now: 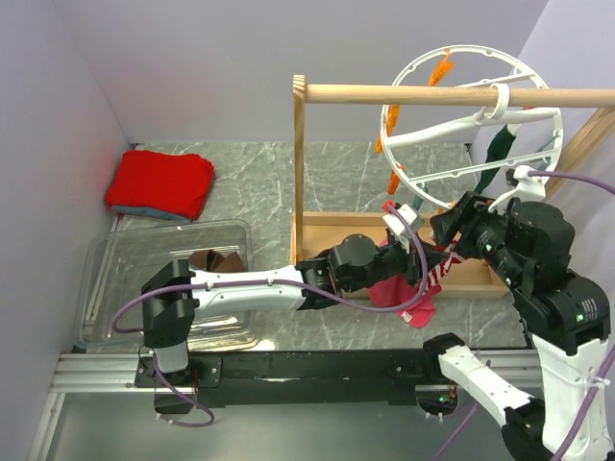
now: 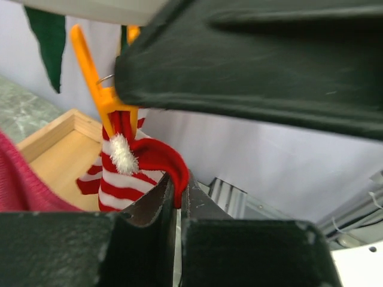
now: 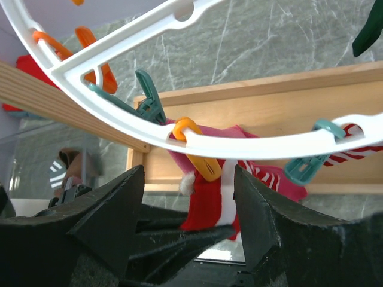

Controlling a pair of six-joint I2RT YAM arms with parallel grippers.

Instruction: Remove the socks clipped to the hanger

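The white ring hanger [image 1: 432,130] hangs from the wooden rail at the upper right. A red-and-white striped sock [image 2: 119,179] hangs from an orange clip [image 2: 96,84]. My left gripper [image 2: 178,182] is shut on that sock's red edge, just below the clip; from above it [image 1: 402,226] sits under the ring. My right gripper [image 3: 188,170] is open, its jaws on either side of the same sock [image 3: 209,197] and orange clip [image 3: 203,162] under the ring [image 3: 269,146]. A second striped sock [image 3: 353,152] hangs from a teal clip [image 3: 305,167]. A dark green sock [image 1: 495,144] hangs further back.
The wooden rail frame [image 1: 423,94] carries the hanger, and its base tray [image 1: 332,230] lies below. A pink cloth [image 1: 404,293] hangs from the hanger above the tray. A clear plastic bin [image 1: 163,279] stands at the left, with a folded red cloth [image 1: 159,182] behind it.
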